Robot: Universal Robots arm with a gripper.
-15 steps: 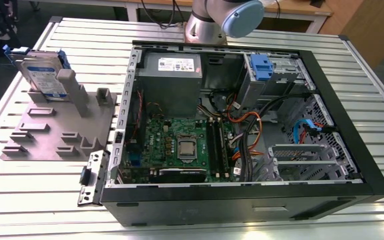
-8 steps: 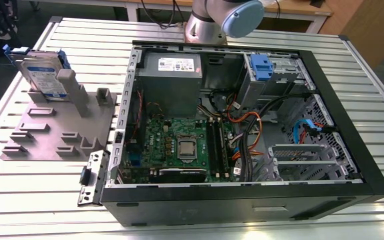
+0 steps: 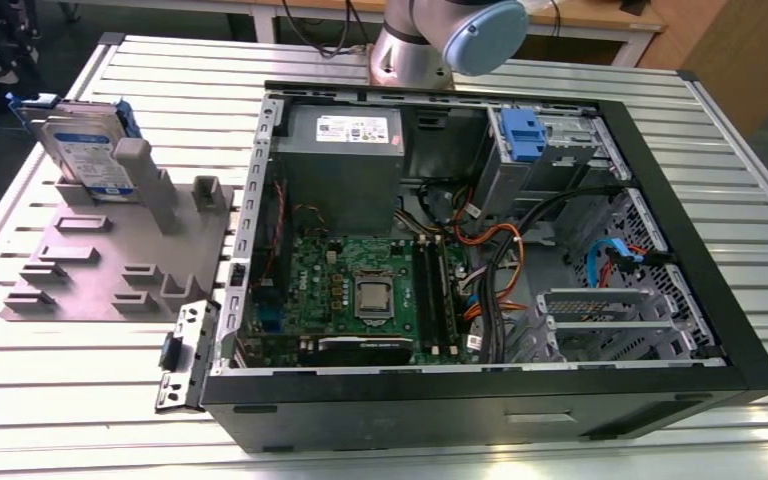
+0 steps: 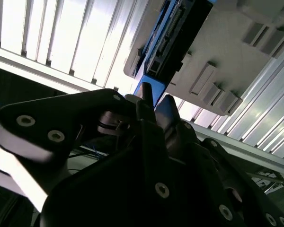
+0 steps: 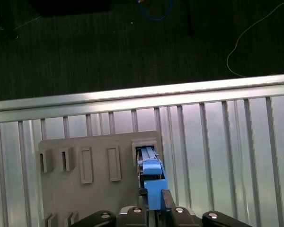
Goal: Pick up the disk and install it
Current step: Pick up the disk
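Nearest me is the black metal wall of the open computer case (image 3: 491,405), matte and boxy. It lies open side up on the table (image 3: 64,400), which is all ribbed aluminium slats, bright and glossy.

Inside the case there's a green motherboard (image 3: 317,280) with a square silver processor (image 3: 375,297). Past it sits a plain grey power supply (image 3: 344,150) with a white sticker. Orange and black cables (image 3: 491,250) tangle beside it, and in the far corner a blue plastic latch (image 3: 524,135) sits on a grey cage.

On the exterior view's left, just beside the case, lies a flat grey fixture plate (image 3: 104,270), dull-surfaced and studded with blocky pegs and slots. There's the disk (image 3: 84,150): silver metal, white-and-blue label, blue rails. It stands upright on edge in the plate's far slot.

In the first wrist view the black gripper (image 5: 154,195) is lined up with the disk's blue rail. Its 2 jaws are spread, and the rail's edge shows in the gap between them. The second wrist view shows a sliver of light between the rail and 1 of the fingers (image 4: 168,106). I can't tell whether anything touches.

At the table's far edge stands the arm's grey base (image 3: 418,40), smooth metal with a pale blue cap. Off the table's edge, in the first wrist view, is the dark floor (image 5: 85,52), with a thin white cable (image 5: 255,33) trailing across it.
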